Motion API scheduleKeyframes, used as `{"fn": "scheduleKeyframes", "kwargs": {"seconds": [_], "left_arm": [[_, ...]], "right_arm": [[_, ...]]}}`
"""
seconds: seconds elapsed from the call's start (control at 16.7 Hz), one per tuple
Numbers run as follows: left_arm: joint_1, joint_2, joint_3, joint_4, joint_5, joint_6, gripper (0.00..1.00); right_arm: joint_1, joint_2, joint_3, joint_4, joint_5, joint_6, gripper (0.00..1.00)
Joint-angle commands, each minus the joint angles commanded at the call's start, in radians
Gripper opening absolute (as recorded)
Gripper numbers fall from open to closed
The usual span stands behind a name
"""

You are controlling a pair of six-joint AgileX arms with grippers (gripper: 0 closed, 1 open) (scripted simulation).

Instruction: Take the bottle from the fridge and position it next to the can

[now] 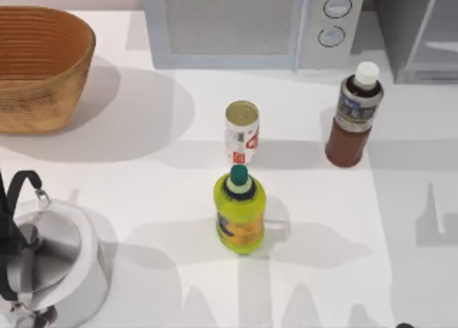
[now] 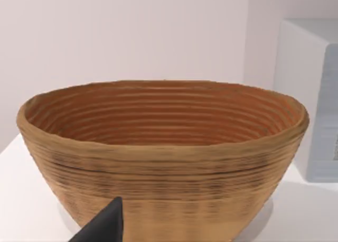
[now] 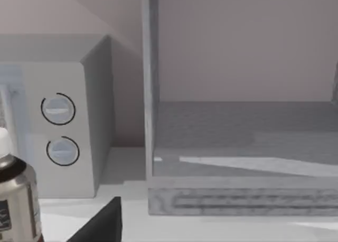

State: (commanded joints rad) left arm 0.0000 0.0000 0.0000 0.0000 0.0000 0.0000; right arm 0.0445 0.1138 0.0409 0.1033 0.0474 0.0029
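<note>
White table (image 1: 143, 199), bottle (image 1: 353, 117) upright right of can (image 1: 242, 132), apart (fridge (image 1: 422, 27) behind), hands' grip state unclear.

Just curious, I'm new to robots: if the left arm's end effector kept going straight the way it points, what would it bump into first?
Most likely the woven basket: in the left wrist view it sits straight ahead of the fingertip, though how far off is unclear.

A woven brown basket (image 2: 163, 157) is sitting upright on the white table (image 2: 21, 199), its ribbed inside facing the camera. A dark fingertip of the left gripper (image 2: 105, 226) is showing in front of its wall. The white microwave (image 2: 311, 99) is standing just beside it.
</note>
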Motion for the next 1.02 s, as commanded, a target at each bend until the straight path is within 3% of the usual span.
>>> {"fn": "scheduleKeyframes", "kwargs": {"seconds": [0.24, 0.72, 1.02], "left_arm": [[0.000, 0.000, 0.000, 0.000, 0.000, 0.000, 1.00], [0.000, 0.000, 0.000, 0.000, 0.000, 0.000, 1.00], [0.000, 0.000, 0.000, 0.000, 0.000, 0.000, 1.00]], "right_arm": [[-0.044, -0.112, -0.040, -0.102, -0.047, -0.003, 1.00], [-0.044, -0.138, -0.014, -0.135, -0.044, -0.003, 1.00], [-0.047, -0.307, 0.126, -0.402, -0.042, -0.006, 1.00]]}}
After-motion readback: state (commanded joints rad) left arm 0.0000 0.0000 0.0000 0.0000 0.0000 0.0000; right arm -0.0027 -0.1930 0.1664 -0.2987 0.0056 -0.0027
